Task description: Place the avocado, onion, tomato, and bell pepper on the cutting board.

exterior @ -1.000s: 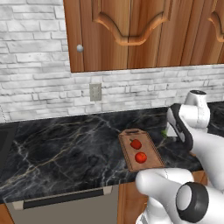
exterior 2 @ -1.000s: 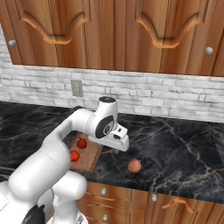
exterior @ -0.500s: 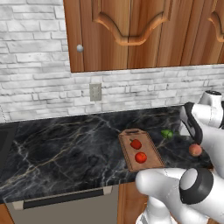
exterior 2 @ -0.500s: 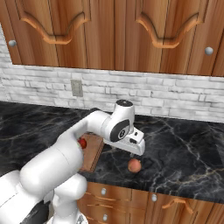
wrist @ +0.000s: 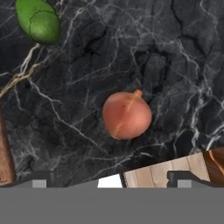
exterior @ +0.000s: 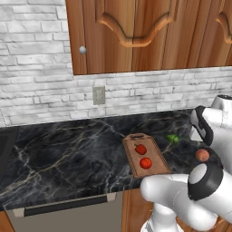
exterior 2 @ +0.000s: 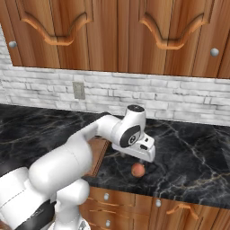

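Two red items (exterior: 143,156) on cutting board (exterior: 131,158), onion (wrist: 127,114) outside

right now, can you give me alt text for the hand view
A pinkish-tan onion lies on the black marble counter in the middle of the view, just above the two dark tips of the claw. A green avocado sits at the upper left, and a strip of the cutting board shows at the left edge.

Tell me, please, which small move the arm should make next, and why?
Probably lower straight down onto the onion. The gripper hangs above it with jaws apart and nothing between them, and the onion lies on the counter, off the cutting board, like the avocado. Two red items already rest on the board.
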### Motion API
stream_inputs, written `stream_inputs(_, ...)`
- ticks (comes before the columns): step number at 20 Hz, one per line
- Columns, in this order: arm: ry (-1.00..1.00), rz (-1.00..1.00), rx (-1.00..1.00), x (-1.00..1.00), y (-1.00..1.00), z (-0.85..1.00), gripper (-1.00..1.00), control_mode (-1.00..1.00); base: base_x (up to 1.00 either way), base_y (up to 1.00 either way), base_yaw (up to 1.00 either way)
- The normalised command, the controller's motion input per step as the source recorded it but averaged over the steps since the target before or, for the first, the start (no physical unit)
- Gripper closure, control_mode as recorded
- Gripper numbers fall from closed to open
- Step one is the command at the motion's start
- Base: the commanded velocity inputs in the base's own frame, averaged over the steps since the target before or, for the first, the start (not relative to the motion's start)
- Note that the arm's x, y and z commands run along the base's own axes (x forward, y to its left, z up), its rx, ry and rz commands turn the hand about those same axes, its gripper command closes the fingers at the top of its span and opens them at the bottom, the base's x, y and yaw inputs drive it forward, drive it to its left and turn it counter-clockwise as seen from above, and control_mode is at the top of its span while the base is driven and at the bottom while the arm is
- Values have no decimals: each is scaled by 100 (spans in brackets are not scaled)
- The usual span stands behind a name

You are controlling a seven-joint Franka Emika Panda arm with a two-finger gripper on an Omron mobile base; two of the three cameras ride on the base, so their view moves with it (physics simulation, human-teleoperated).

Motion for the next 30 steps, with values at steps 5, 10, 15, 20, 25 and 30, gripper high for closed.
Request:
stream_inputs(5,3,0,0,22,-4,-22,-100,-100,0,0,0)
stream_inputs(10,5,0,0,32,-7,-24,-100,-100,0,0,0)
stream_inputs(15,5,0,0,24,-22,-23,-100,-100,0,0,0)
stream_inputs(20,2,0,0,2,-13,-22,-100,-100,0,0,0)
stream_inputs(25,1,0,0,0,0,-26,-100,-100,0,0,0)
stream_inputs(30,0,0,0,0,0,-26,-100,-100,0,0,0)
